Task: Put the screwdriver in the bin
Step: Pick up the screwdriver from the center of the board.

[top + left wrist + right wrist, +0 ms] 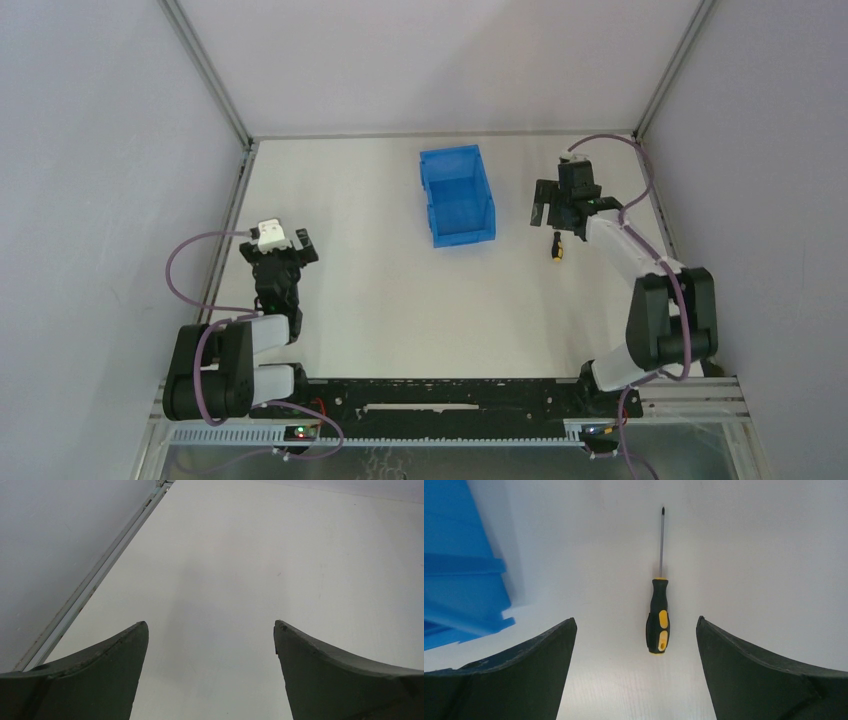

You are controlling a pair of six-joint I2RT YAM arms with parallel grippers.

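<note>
The screwdriver [556, 247] lies flat on the white table, right of the blue bin [458, 195]. In the right wrist view its black and yellow handle [658, 616] lies just ahead of my fingertips, between them, with the thin shaft pointing away. My right gripper [562, 215] is open and empty, above the table just behind the handle; in its own view [636, 621] the handle shows between the jaws, on the table below. A corner of the bin [459, 580] shows at the left of that view. My left gripper [278, 250] is open and empty at the left, far from both; it also shows in the left wrist view [210, 624].
Grey enclosure walls surround the table on three sides, with a metal frame rail [90, 582] along the left edge. The arm bases and a black rail [440, 395] run along the near edge.
</note>
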